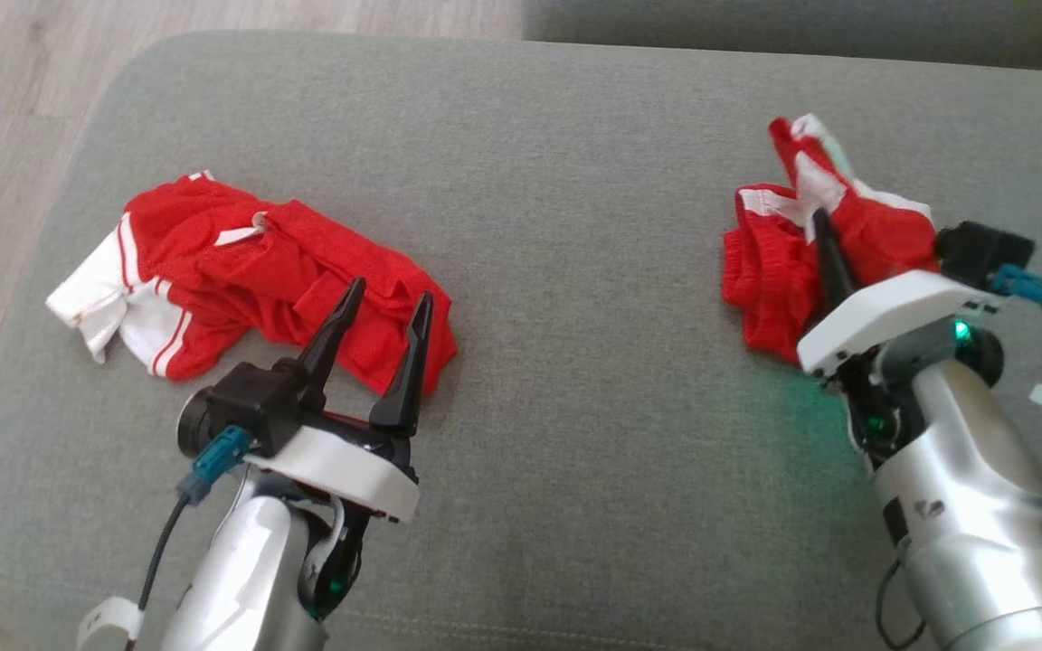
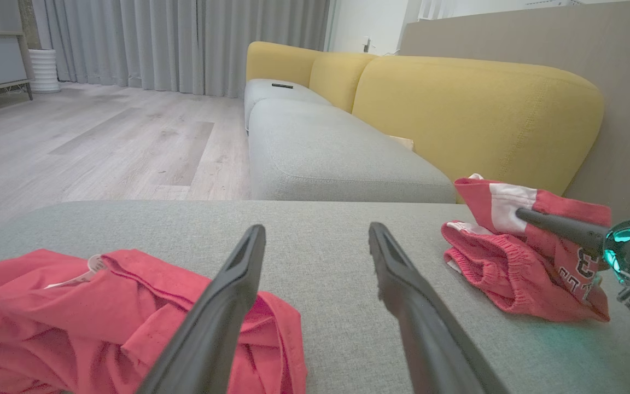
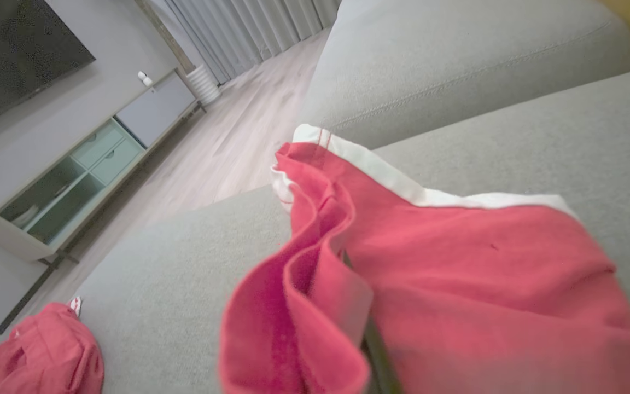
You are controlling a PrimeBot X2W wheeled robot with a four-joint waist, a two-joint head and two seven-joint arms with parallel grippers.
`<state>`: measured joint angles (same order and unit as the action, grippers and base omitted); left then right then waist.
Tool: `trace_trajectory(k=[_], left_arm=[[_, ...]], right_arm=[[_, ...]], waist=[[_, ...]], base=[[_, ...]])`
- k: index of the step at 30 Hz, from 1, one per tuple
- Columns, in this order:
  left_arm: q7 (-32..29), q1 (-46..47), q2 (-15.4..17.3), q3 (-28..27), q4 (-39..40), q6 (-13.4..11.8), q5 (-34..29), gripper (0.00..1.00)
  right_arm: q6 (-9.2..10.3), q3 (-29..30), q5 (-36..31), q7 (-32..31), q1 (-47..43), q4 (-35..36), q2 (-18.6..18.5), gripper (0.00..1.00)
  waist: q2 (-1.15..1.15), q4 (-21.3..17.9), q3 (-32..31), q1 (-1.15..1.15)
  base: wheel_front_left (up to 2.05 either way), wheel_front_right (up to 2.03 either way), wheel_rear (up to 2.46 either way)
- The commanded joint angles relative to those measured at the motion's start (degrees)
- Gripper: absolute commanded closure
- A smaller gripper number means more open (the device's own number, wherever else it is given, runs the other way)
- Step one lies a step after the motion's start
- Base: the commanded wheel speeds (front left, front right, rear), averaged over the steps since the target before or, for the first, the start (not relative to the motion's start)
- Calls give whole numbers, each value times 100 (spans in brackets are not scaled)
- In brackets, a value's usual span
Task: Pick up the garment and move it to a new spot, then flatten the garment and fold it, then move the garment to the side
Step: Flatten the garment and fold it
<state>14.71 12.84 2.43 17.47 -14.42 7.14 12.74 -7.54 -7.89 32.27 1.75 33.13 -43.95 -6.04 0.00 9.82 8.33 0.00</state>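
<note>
At the far left, wood floor [image 1: 5, 108] shows past the rounded edge of the grey cushion [image 1: 575, 271] that I am working over. On the cushion's left part lies the left garment [image 1: 241, 262], red with white striped trim, crumpled and spread sideways, its white end towards the floor.

My left jaws hover at this garment's right end, spread as wide as they go and holding nothing. In the head view both fingers [image 1: 336, 330] lie across the red cloth. In the left wrist view one finger [image 2: 222, 306] crosses the edge of the left garment [image 2: 101, 312], while the other stands over bare cushion. I cannot tell whether either tip touches the fabric.

The middle of the cushion is bare grey cloth.

Well apart, on the right part, sits the right garment [image 1: 770, 271], also red with white bands, bunched into a heap. Its lower folds rest on the cushion and its upper flap is raised. My right jaws are closed tight on a fold of it, one dark finger [image 1: 830, 262] running into the cloth. In the right wrist view the right garment [image 3: 457, 284] drapes over my fingers.
</note>
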Motion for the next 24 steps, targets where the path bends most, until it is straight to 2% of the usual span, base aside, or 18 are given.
trace_trajectory(k=[1,2,3,4,5,15,21,24], left_arm=[[29,122,45,-212,192,35,25,0],[29,120,45,-212,188,35,26,0],[29,121,45,-209,186,35,27,0],[29,121,45,-209,183,35,30,0],[29,120,45,-209,178,35,32,0],[29,44,44,-260,122,34,5,0],[29,12,44,-313,105,33,-23,0],[29,13,44,-351,110,33,-33,0]], right_arm=[[5,-179,30,13,48,94,77,100],[5,-239,30,-6,42,15,91,100],[5,-310,22,-23,38,-57,106,94],[5,-372,21,-15,33,-120,125,19],[5,-420,49,-21,27,-188,150,0],[5,-1282,244,34,-72,-679,310,0],[5,-2030,966,-81,-198,-447,314,0],[5,-2350,1110,16,-172,-243,315,0]], waist=[[0,34,11,0],[0,49,16,0],[0,65,23,0],[0,77,27,0],[0,86,27,0],[0,-52,-84,0],[0,-311,-205,0],[0,-458,-250,0]], base=[[0,0,0],[0,0,0],[0,0,0],[0,0,0],[0,0,0],[0,0,0],[0,0,0],[0,0,0]])
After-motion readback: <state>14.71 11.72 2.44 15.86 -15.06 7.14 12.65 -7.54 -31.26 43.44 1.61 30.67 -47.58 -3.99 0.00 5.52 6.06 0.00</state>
